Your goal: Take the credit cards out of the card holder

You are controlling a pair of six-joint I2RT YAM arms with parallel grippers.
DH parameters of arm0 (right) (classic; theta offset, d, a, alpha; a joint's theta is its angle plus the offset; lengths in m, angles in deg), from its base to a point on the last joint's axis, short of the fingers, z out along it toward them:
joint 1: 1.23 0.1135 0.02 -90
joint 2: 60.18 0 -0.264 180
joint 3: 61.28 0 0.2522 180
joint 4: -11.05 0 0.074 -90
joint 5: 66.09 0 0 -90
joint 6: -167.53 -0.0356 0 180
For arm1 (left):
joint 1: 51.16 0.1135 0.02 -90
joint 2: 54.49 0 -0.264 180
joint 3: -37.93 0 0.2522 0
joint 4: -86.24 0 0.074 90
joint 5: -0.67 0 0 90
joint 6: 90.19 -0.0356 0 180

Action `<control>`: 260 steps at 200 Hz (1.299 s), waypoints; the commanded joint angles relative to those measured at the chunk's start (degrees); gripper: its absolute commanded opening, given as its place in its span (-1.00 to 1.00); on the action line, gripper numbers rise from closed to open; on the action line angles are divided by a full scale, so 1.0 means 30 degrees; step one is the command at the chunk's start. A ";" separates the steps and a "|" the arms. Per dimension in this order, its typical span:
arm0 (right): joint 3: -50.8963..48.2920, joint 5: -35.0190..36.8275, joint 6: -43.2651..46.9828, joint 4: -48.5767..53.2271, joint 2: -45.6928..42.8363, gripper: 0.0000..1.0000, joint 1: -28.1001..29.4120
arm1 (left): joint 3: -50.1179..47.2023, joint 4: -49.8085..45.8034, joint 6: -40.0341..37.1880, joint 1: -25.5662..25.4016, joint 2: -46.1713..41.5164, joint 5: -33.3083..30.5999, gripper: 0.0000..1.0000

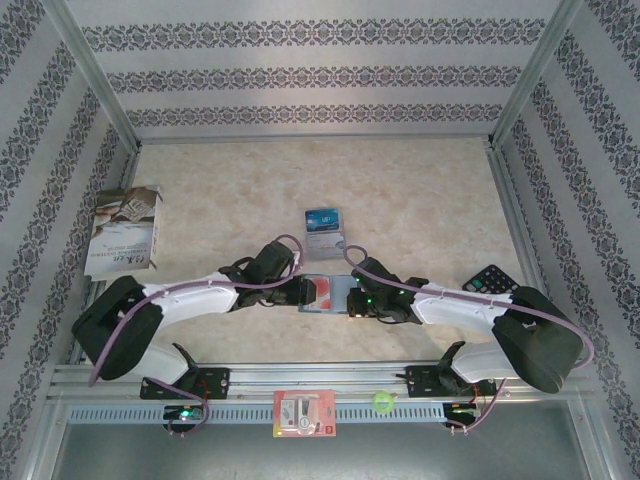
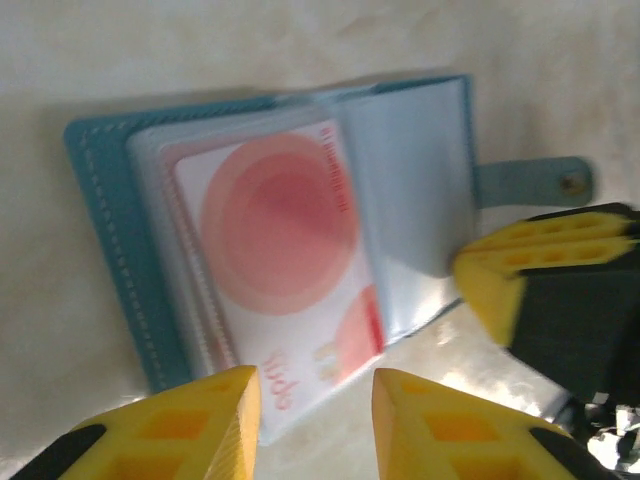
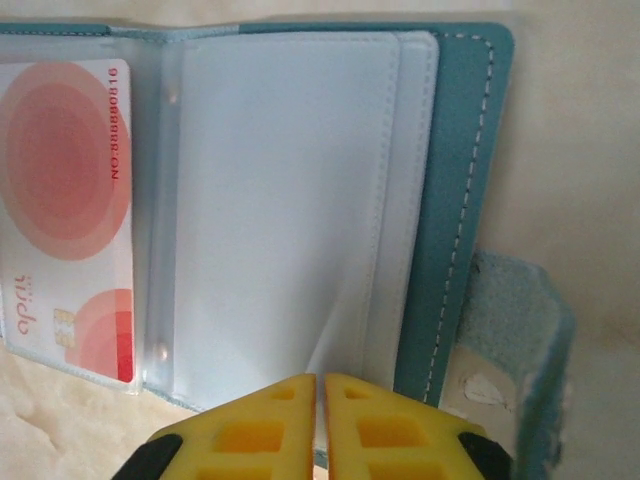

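While both arms meet over the near middle of the desk (image 1: 420,200), I see the card holder (image 2: 105,230) lying open between them, teal cover down and clear pockets facing up. Its snap tab (image 2: 545,180) sticks out on the side toward the right arm.

Pocket nearer the left arm: it holds a red-and-white credit card (image 2: 280,250) printed with pale red circles. The card's near edge reaches into the gap of the left tool (image 2: 315,400). That tool's yellow fingers stand apart, open, one on each side of that edge. I cannot tell whether either finger touches the card.

Pocket nearer the right arm: it is clear, with nothing inside. The right tool (image 3: 320,385) is closed at this pocket's near edge, its two yellow fingertips pressed almost together. They appear to pinch the thin plastic leaf of the holder.

Farther back on the desk, apart from the holder, a blue credit card (image 1: 322,218) with white marks lies on top of a pale grey card (image 1: 326,238).

Surroundings: a pale book (image 1: 125,235) lies at the desk's left edge. A black calculator (image 1: 490,279) lies at the right. A red-and-white packet (image 1: 304,413) rests on the rail in front of the arm bases.
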 commanded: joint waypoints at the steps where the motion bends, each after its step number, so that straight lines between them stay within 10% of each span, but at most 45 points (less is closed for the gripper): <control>1: 0.0778 0.0700 0.0709 0.0751 -0.0957 -0.70 0.0240 | 0.0408 -0.0040 -0.0839 0.0147 -0.0647 0.0084 -0.24; 85: 0.2730 -0.4530 -0.0261 -0.2561 0.0549 -0.56 -0.0547 | 0.1471 0.0184 -0.3660 0.0286 0.1545 -0.1724 -0.11; 260: 0.1612 -0.5583 -0.1235 -0.4656 0.4647 -0.59 -0.2161 | 0.0813 -0.1467 -0.3013 0.0550 0.3299 -0.3239 -0.48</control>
